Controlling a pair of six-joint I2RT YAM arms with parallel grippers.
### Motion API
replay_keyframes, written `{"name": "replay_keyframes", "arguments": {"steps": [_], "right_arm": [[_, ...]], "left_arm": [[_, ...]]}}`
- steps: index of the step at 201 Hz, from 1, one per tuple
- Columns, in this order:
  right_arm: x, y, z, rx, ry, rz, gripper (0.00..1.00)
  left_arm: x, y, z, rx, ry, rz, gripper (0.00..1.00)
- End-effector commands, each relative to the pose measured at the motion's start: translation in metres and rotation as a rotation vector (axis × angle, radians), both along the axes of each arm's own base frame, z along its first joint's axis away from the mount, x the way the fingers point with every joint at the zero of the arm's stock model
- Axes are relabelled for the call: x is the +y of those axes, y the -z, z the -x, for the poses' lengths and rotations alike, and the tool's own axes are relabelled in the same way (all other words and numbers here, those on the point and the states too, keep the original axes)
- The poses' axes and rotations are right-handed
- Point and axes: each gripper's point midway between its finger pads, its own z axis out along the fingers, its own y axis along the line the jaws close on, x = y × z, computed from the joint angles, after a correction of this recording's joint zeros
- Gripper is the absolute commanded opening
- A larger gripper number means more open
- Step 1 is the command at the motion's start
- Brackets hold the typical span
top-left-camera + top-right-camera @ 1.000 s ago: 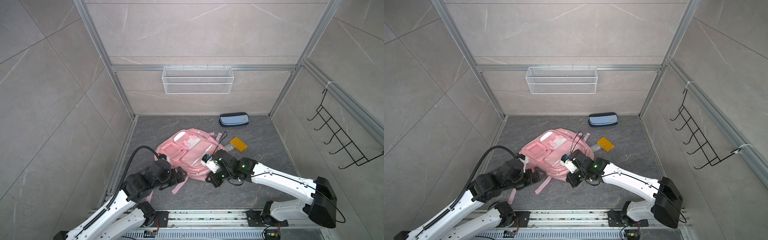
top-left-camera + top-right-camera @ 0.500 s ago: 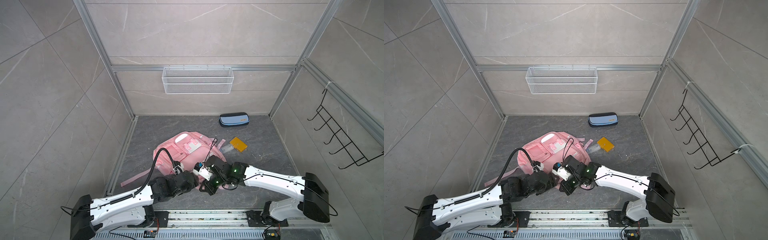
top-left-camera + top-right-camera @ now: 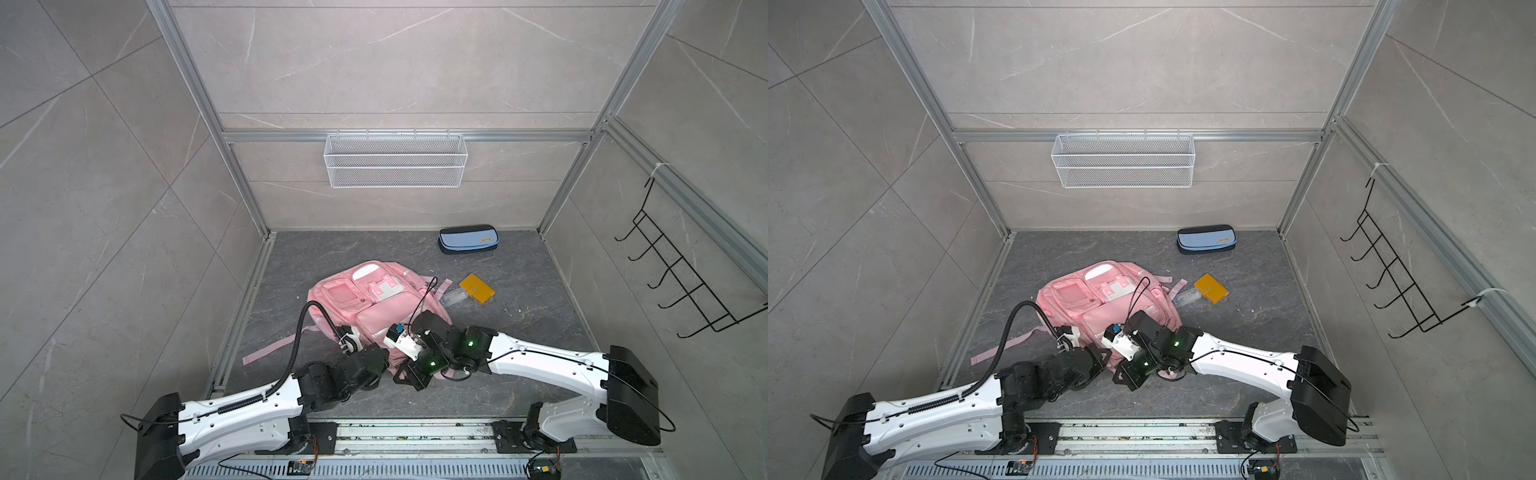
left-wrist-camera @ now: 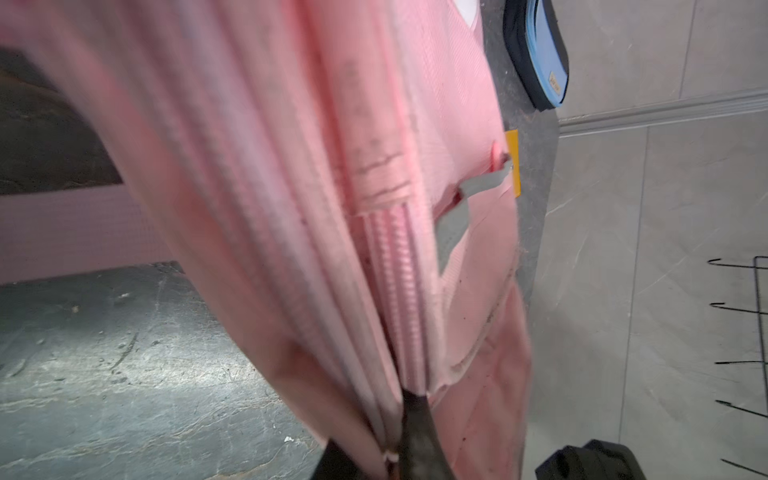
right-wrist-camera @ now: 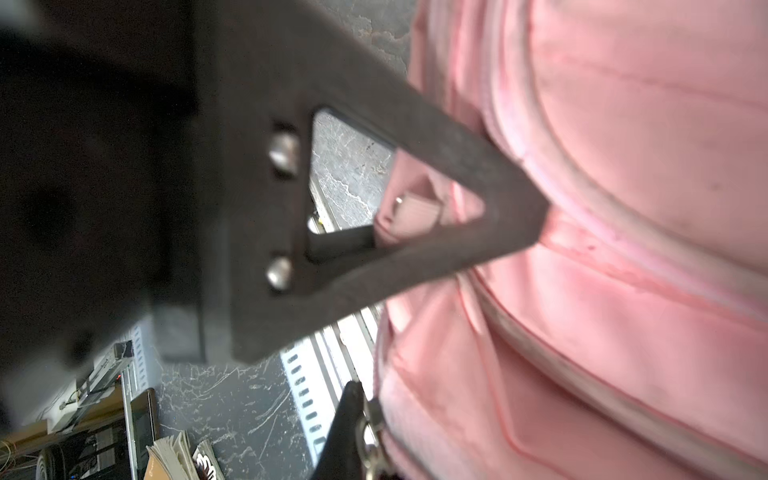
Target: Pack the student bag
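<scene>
The student bag (image 3: 374, 299) (image 3: 1096, 299), pink with a white front patch, lies flat on the dark floor in both top views. Both grippers meet at its near edge. In the left wrist view my left gripper (image 4: 395, 451) is shut on a bunched fold of the bag's pink fabric (image 4: 332, 208). It shows in a top view as the left gripper (image 3: 380, 357). My right gripper (image 5: 361, 440) (image 3: 401, 376) is shut on a metal zip pull at the bag's edge (image 5: 582, 249). A dark triangular finger (image 5: 415, 257) of the left gripper fills much of the right wrist view.
A blue pencil case (image 3: 467, 240) lies by the back wall. A yellow flat item (image 3: 477, 289) and a clear one (image 3: 453, 297) lie right of the bag. A pink strap (image 3: 270, 351) trails left. On the walls hang a wire basket (image 3: 395, 160) and a black hook rack (image 3: 685, 282).
My left arm swung from the bag's left side to its near edge and closed on the fabric. The right gripper drew nearer with the bag's edge; a strap now trails left.
</scene>
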Motion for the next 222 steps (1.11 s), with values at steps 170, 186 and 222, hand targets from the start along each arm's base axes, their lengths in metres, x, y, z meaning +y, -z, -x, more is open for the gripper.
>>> {"name": "replay_keyframes", "arguments": {"steps": [170,186,222], "right_arm": [[-0.079,-0.024,-0.133,-0.172,0.29,0.113,0.0],[-0.055,-0.033,-0.116,-0.176,0.19,0.054,0.0],[-0.027,-0.035,-0.087,-0.14,0.126,-0.009,0.0]], "left_arm": [[0.162,-0.017,0.038,0.026,-0.092,-0.436,0.99],[0.139,-0.023,0.044,0.101,0.011,-0.493,1.0],[0.044,-0.05,0.036,0.07,0.38,-0.614,0.9]]}}
